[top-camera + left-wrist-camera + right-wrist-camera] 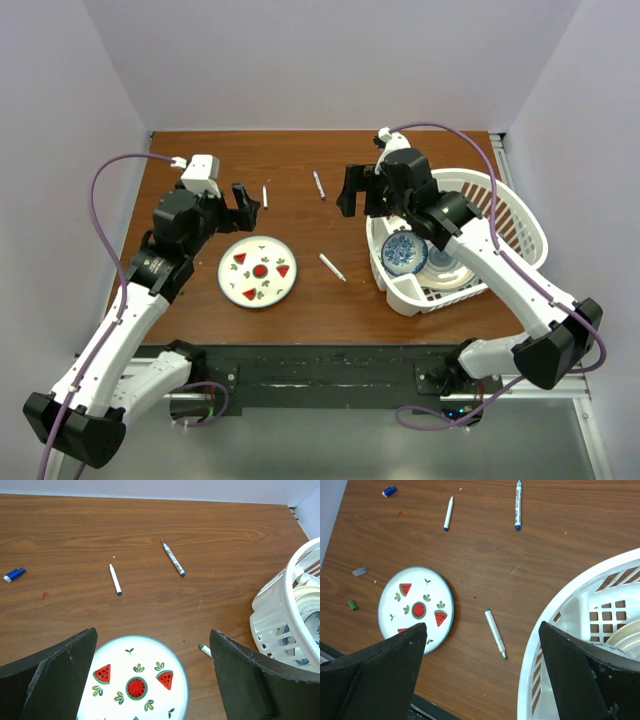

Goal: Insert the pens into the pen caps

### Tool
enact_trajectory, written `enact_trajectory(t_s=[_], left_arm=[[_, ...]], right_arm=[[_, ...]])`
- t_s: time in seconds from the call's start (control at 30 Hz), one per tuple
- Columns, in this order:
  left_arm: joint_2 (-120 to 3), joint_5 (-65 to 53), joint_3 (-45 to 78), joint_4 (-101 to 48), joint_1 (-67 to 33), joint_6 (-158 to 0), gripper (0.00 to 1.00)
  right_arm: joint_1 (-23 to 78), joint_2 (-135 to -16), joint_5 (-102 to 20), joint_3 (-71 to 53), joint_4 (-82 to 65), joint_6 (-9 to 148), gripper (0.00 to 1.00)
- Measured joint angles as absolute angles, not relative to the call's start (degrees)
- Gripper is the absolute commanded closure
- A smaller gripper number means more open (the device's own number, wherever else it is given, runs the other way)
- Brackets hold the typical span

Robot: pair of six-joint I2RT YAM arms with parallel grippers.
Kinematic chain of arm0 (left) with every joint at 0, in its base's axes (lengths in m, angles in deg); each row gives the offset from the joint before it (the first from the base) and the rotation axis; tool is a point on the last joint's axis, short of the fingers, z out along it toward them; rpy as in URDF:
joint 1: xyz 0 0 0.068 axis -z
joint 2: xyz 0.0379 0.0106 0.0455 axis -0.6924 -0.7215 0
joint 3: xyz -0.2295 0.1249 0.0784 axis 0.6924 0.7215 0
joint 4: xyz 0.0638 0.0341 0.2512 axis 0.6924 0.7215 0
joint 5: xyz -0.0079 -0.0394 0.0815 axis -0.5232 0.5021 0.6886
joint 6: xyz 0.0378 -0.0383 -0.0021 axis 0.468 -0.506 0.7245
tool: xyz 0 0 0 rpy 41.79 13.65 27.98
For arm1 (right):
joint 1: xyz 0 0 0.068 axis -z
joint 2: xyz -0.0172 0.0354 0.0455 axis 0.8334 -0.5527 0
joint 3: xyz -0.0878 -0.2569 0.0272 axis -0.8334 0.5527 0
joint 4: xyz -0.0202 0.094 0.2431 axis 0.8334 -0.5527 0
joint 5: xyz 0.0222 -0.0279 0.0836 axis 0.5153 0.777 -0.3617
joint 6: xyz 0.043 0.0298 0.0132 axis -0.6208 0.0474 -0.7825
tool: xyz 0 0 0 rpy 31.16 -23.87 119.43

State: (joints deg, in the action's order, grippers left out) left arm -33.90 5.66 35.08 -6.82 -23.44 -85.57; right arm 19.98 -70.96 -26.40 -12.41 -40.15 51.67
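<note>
Around the watermelon plate (232, 285), we are hovering with both grippers spread wide and holding nothing.
Our left gripper (245, 203) is hanging just beyond the plate's far edge, and our right gripper (352, 192) is hanging beyond the plate and to its right, beside the white basket (600, 572). Three pens are lying on the table (300, 150). A white pen (115, 579) is beyond the plate, a grey pen (173, 558) is farther beyond and rightward, and a green-tipped pen (495, 633) is just right of the plate. The caps are lying apart from them: a blue cap (14, 574) is well beyond the plate to its left, while a pale cap (359, 571) and a green cap (352, 604) are left of the plate.
</note>
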Motion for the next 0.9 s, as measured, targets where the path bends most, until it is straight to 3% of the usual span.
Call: enact_trajectory(t_s=[0.43,0.67,0.9], left_arm=[[-35.0,8.9,35.1,-6.7,-23.4,-86.6,0.01],[-35.1,11.6,35.1,-6.0,-23.4,-86.9,0.01],[-30.6,12.6,35.8,-7.0,-23.4,-86.9,0.01]], right_arm=[[20.0,-77.8,-24.1,-18.4,-40.5,52.6,0.06],[20.0,-94.4,-18.4,-32.0,-39.6,56.0,0.37],[20.2,-114.6,-15.0,-47.7,-39.3,60.6,0.53]])
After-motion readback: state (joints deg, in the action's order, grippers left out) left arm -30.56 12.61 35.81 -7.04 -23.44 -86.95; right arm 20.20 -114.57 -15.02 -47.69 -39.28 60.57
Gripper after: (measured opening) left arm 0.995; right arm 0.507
